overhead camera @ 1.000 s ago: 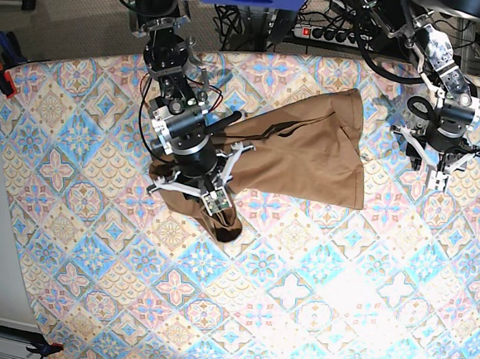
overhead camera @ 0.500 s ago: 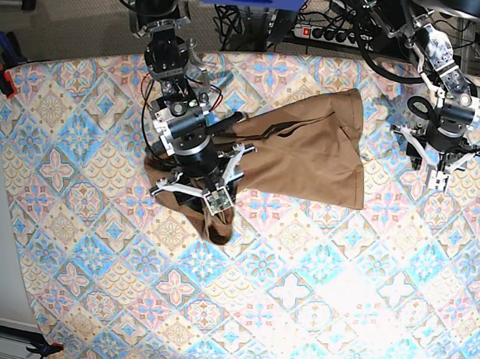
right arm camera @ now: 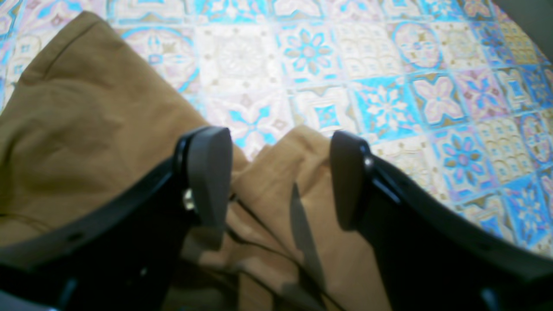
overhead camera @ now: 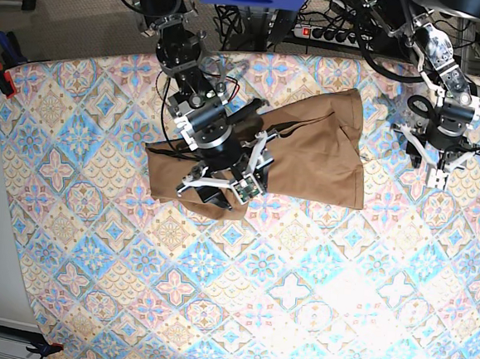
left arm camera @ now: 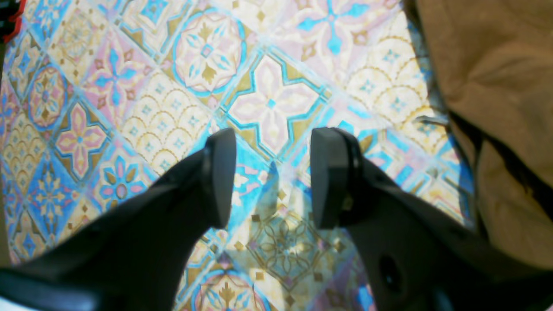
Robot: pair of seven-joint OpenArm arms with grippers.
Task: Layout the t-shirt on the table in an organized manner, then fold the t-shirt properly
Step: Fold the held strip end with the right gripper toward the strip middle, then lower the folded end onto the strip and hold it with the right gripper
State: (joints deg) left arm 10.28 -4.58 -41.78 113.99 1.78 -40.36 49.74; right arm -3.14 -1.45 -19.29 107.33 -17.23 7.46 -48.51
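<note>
The plain tan-brown short-sleeved soft fabric t-shirt [overhead camera: 309,152] lies rumpled across the far middle of the bench [overhead camera: 238,312], which is covered with a pastel cloth of blue, pink and cream tile diamonds. A second ago the right claw [overhead camera: 227,187] was pinched on a drooping fold at the shirt's near-left corner; now its jaws stand apart and that corner has dropped onto the cloth as a flatter, squarer edge. The arm has also swung a little toward the middle of the garment. I judge this as one spreading pull finished, with the shirt still bunched and creased along its centre, so the laying-out is only partly done and folding has not begun.

In the right wrist view the right claw [right arm camera: 281,172] is moderately wide and holds nothing; a ridge of fabric sits between and beneath the jaws, whether touching I cannot tell. The left claw [left arm camera: 272,177] hangs half open over bare patterned cloth, empty, just beside the shirt's edge [left arm camera: 497,86].
</note>
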